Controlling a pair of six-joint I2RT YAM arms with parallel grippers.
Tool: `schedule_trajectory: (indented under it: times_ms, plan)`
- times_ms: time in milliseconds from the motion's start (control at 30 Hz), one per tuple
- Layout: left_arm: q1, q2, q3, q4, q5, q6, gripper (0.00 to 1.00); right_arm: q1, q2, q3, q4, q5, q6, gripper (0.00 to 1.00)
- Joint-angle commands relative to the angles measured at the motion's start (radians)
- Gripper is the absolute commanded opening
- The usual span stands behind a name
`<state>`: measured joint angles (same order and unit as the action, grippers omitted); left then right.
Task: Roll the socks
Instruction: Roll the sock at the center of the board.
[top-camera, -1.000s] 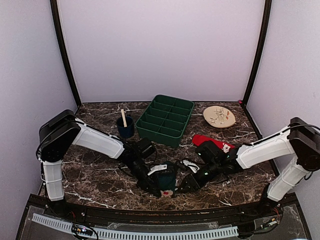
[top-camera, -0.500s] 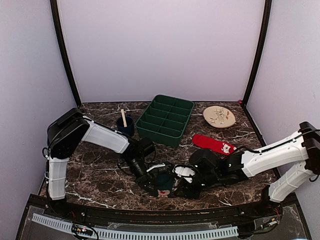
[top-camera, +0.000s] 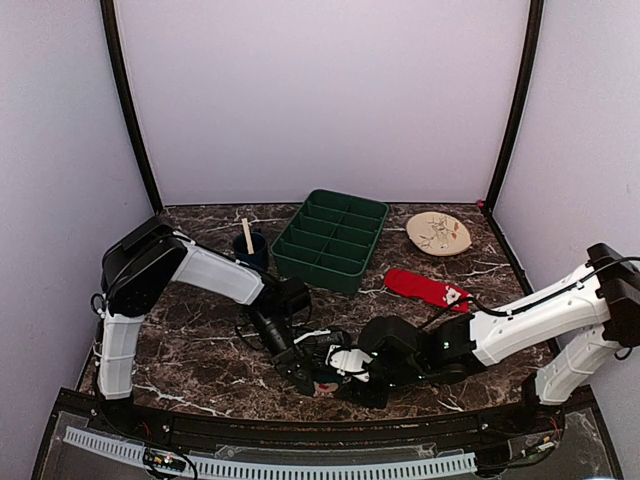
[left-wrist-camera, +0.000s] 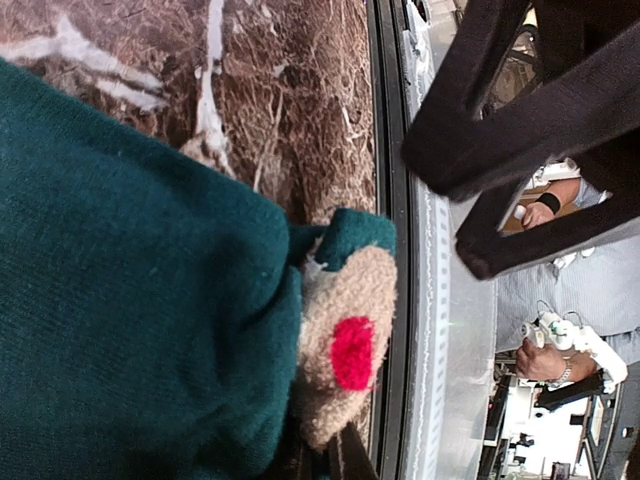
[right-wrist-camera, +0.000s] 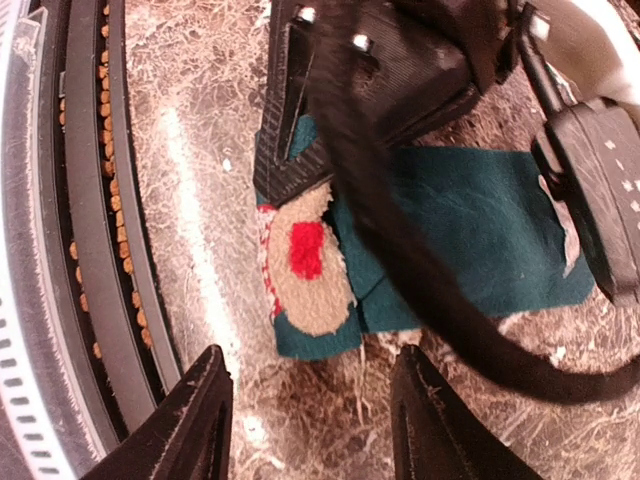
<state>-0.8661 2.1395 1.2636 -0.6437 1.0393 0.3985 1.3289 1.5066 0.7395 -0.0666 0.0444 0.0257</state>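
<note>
The dark teal sock (right-wrist-camera: 470, 230) lies flat near the table's front edge, its beige patch with a red spot (right-wrist-camera: 308, 262) pointing towards the edge. My left gripper (right-wrist-camera: 300, 165) is shut on the sock beside that patch. In the left wrist view the teal sock (left-wrist-camera: 120, 300) fills the left side, and the left gripper (left-wrist-camera: 335, 458) barely shows at the bottom. My right gripper (right-wrist-camera: 310, 352) stands open, its fingertips level with the sock's patched end and only marble between them. The red sock (top-camera: 425, 288) lies apart on the right. From above, the left gripper (top-camera: 308, 376) and right gripper (top-camera: 345, 386) almost meet.
A green compartment tray (top-camera: 332, 240) stands at the back middle, with a blue cup holding a wooden stick (top-camera: 250, 252) to its left and a pale plate (top-camera: 438, 232) to its right. The table's black front rail (right-wrist-camera: 90, 250) runs close beside the sock. A black cable (right-wrist-camera: 400, 260) crosses over it.
My right arm has swung left and nearer the front edge, to the sock's patched end, and its jaws have widened. The teal sock still lies about where it was. The left gripper stays shut on it.
</note>
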Motion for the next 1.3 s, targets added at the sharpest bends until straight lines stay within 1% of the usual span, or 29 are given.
schedule_trajectory:
  times_ms: [0,167,233,400,567,667,867,1000,1267]
  plan:
    - [0.01,0.014,0.018,-0.058,0.021,0.026,0.0,0.021,0.049,0.043,0.037,0.049,-0.054,0.51]
    - [0.016,0.016,0.019,-0.066,0.03,0.031,0.0,0.024,0.081,0.072,0.039,0.08,-0.095,0.53]
    - [0.019,0.016,0.019,-0.065,0.038,0.033,0.0,0.024,0.117,0.083,0.039,0.083,-0.108,0.54]
    - [0.022,0.017,0.02,-0.066,0.042,0.034,0.0,0.024,0.149,0.103,0.039,0.076,-0.127,0.54]
    - [0.025,0.018,0.022,-0.065,0.047,0.034,0.0,0.025,0.168,0.114,0.036,0.059,-0.133,0.51]
    - [0.026,0.021,0.024,-0.065,0.049,0.032,0.0,0.03,0.17,0.114,0.038,0.055,-0.138,0.48]
    - [0.03,0.032,0.028,-0.066,0.054,0.028,0.0,0.054,0.158,0.112,0.031,0.115,-0.152,0.42]
    - [0.03,0.034,0.026,-0.064,0.057,0.027,0.0,0.076,0.127,0.093,0.038,0.175,-0.152,0.42]
    - [0.031,0.037,0.031,-0.065,0.059,0.026,0.0,0.092,0.137,0.086,0.026,0.147,-0.148,0.4]
